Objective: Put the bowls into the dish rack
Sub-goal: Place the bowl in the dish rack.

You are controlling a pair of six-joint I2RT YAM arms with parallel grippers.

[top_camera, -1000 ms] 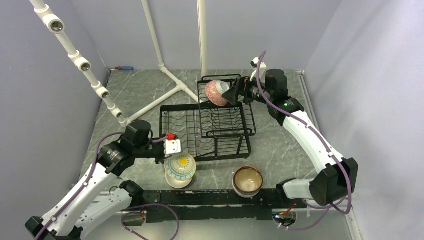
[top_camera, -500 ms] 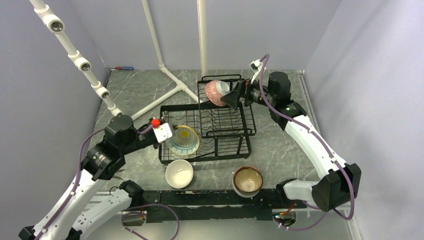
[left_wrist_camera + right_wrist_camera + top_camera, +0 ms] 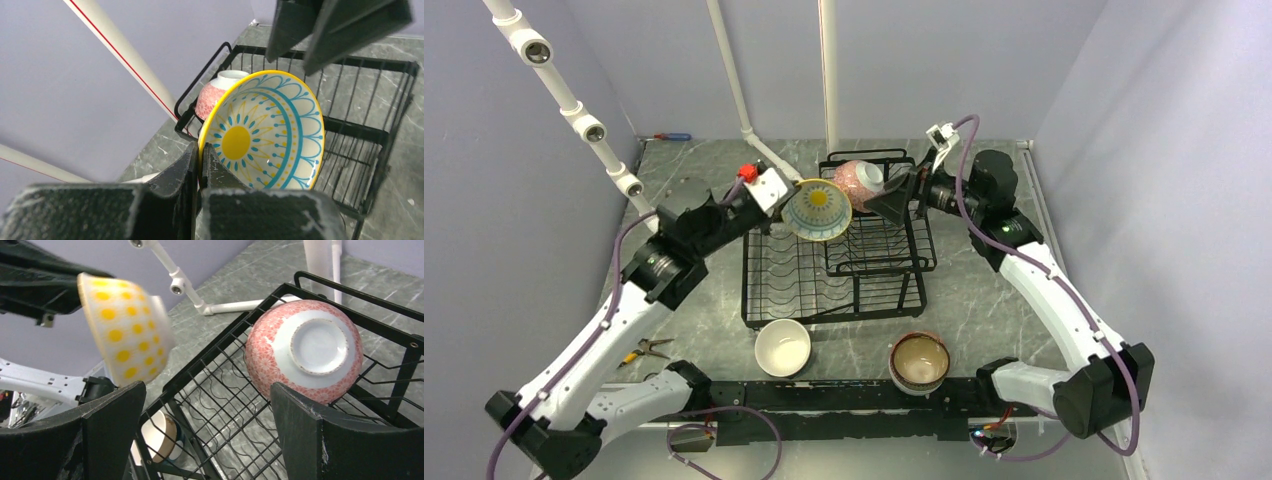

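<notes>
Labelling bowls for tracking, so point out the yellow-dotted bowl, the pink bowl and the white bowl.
yellow-dotted bowl (image 3: 262, 132), left wrist view, on its patterned inside.
pink bowl (image 3: 306, 350), right wrist view, on its white foot.
white bowl (image 3: 782, 347), top external view, on its inside bottom.

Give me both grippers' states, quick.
Left gripper: closed on the yellow-dotted bowl, at its rim.
Right gripper: open, holding nothing; pink bowl lies in the dish rack.

The top camera looks down from high behind the near edge over the whole table (image 3: 984, 290). The wrist cameras sit close, seemingly facing each other — both catch the pink bowl (image 3: 304, 350).
</notes>
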